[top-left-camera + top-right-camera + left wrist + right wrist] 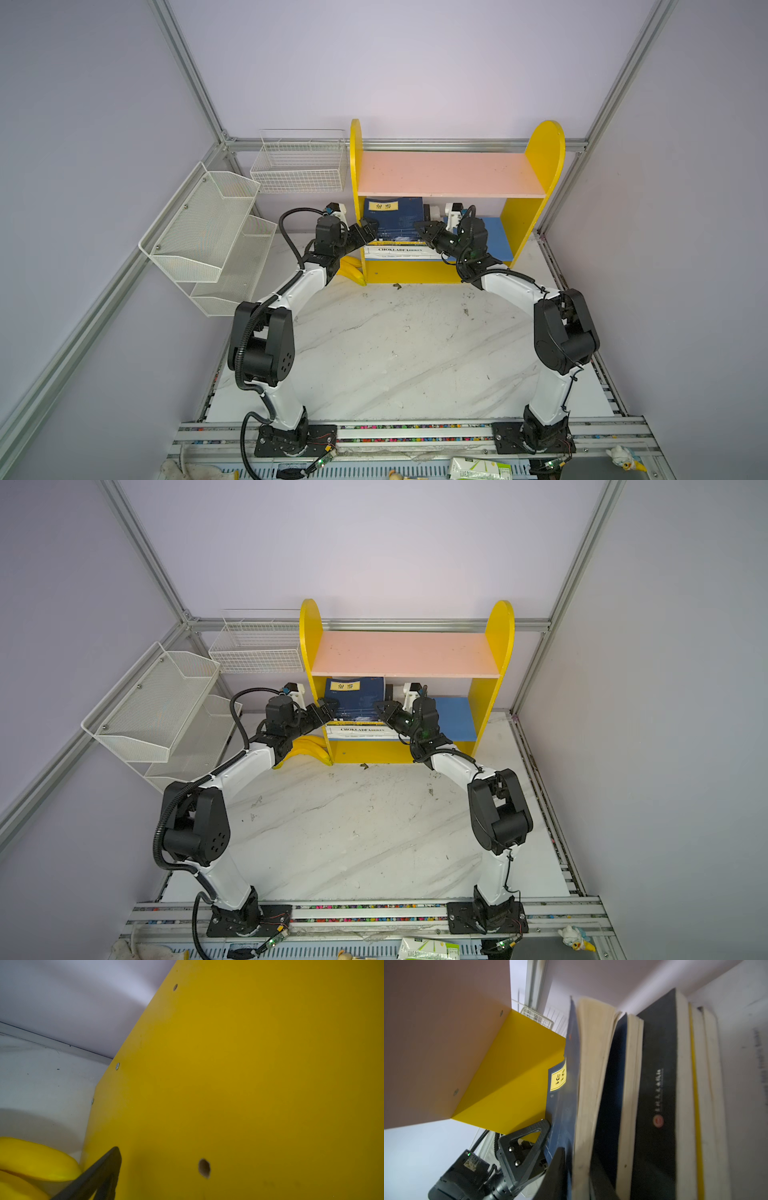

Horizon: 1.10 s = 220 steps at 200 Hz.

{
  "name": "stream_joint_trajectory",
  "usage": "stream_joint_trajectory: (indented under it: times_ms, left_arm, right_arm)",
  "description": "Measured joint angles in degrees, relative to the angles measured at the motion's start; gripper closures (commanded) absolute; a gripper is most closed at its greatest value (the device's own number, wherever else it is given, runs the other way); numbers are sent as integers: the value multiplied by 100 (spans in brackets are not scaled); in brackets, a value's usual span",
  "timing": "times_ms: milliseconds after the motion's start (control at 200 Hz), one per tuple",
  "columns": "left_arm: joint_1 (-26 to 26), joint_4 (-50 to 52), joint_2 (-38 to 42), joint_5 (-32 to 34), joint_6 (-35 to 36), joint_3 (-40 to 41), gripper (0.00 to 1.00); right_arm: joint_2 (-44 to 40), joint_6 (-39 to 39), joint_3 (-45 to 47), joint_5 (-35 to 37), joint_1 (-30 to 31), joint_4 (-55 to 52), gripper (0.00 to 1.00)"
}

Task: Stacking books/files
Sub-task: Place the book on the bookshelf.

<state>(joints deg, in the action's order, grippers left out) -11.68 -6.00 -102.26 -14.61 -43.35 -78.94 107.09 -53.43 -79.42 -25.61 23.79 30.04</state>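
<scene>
Both top views look down steeply from high above the near edge of the worktop (pixel 395 353), facing the back wall. They stand far enough off to take in the whole yellow shelf (pixel 544 158) and the wire basket (pixel 299 166), and they share almost everything, shifted slightly sideways. The left wrist view sits very close to the outer face of the shelf's side panel (pixel 249 1064), with bananas (pixel 37 1159) at its edge. The right wrist view, also close, looks along the stacked books (pixel 658 1084) beneath the pink board (pixel 436 1032) toward that panel's inner face.
</scene>
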Motion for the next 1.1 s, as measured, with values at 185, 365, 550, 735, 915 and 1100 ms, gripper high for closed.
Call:
stream_joint_trajectory:
  times_ms: [185,365,550,735,915,1100]
  left_arm:
    - [-2,-72,-50,11,-13,-15,4]
    - [-2,-107,-61,13,-50,-15,4]
    - [2,-140,-70,11,-61,-15,4]
    - [15,-223,-68,-4,-81,0,0]
    - [42,-605,-2,-87,-133,227,0]
    - [133,-896,310,-195,-258,645,0]
  right_arm:
    - [-264,426,-68,525,7,-595,52]
    - [-463,852,-190,1104,-28,-1154,49]
    - [-540,1113,-348,1279,-39,-1333,54]
    - [-483,1283,-474,1237,-22,-1565,57]
    - [-398,1453,-601,1270,63,-1705,65]
    - [-361,1530,-601,1270,166,-1709,71]
